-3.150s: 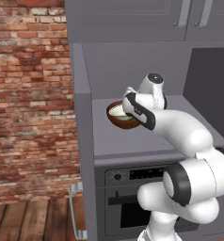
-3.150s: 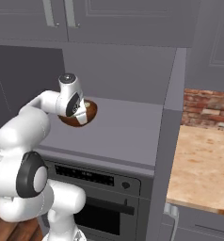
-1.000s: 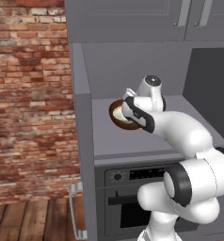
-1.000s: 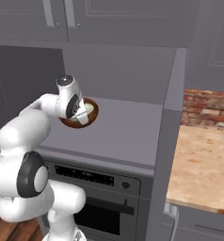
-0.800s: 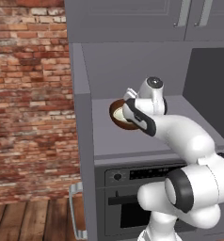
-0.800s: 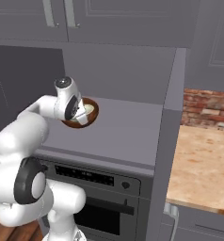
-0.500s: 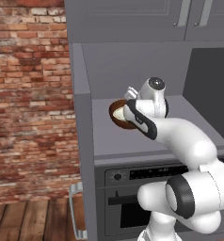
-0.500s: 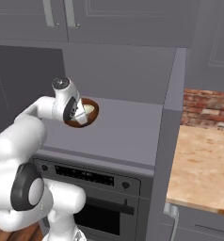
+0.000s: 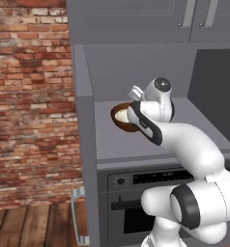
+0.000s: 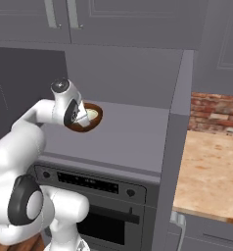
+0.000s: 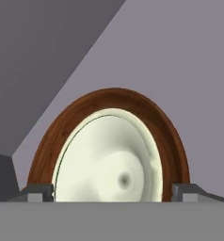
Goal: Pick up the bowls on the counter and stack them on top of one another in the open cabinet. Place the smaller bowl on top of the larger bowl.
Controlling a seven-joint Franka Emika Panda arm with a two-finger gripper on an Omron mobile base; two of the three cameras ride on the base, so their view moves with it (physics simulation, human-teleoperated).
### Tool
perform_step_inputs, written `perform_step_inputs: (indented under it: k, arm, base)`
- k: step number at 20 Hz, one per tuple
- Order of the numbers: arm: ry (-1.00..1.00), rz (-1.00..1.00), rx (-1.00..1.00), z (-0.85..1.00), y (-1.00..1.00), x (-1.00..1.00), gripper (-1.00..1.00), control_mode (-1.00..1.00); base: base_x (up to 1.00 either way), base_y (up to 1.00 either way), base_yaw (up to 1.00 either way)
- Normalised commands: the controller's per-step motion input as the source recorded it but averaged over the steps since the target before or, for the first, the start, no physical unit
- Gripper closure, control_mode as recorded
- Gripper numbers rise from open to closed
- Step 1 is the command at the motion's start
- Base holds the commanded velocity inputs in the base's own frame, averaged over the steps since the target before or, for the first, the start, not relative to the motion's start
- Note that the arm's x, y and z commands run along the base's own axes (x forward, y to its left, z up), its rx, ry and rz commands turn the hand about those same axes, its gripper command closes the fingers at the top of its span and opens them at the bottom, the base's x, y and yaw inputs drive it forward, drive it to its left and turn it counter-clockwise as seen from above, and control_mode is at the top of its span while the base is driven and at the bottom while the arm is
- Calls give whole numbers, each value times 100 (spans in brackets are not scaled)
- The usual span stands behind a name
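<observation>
The hand [image 11: 112, 194] stands fully released, its two dark fingertips [image 11: 37, 193] spread wide on either side of the nested bowls and gripping nothing; in the hand view the tips sit at the outer rim of the larger bowl [image 11: 157, 123], though contact cannot be judged. The smaller bowl [image 11: 109, 160], pale greenish-white with a cream inside, rests inside the larger bowl, glossy dark brown. Both stand on the flat grey shelf [image 10: 133, 135] of the open cabinet [image 9: 85, 144], toward the left of the niche as seen from the left base view, above the built-in oven [image 10: 96, 186]. In the base views the hand [image 9: 134, 96] hovers just beside the stacked bowls [image 9: 124, 117]. The tan bench [image 10: 214, 171] lies to the right of the cabinet wall, with red brick [image 10: 214, 112] behind it; a brick wall [image 9: 32, 96] and wooden floor [image 9: 30, 224] lie to the left. Compared with three seconds earlier, the hand has barely moved and is still at the bowls, which have stayed in place.
</observation>
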Motion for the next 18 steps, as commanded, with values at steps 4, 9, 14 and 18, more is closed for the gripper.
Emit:
perform_step_inputs:
  k: [4, 9, 14, 18]
  arm:
    - [-11, 0, 0, 7, -3, -22, -100, -100]
    - [-13, 0, 0, 2, -10, -45, -100, -100]
    - [-13, 0, 1, 13, -10, -50, -100, -100]
    - [-8, 0, 2, 37, -7, -46, -100, -100]
  base:
    - [0, 0, 0]
    - [0, 0, 0]
    - [0, 0, 0]
    - [0, 0, 0]
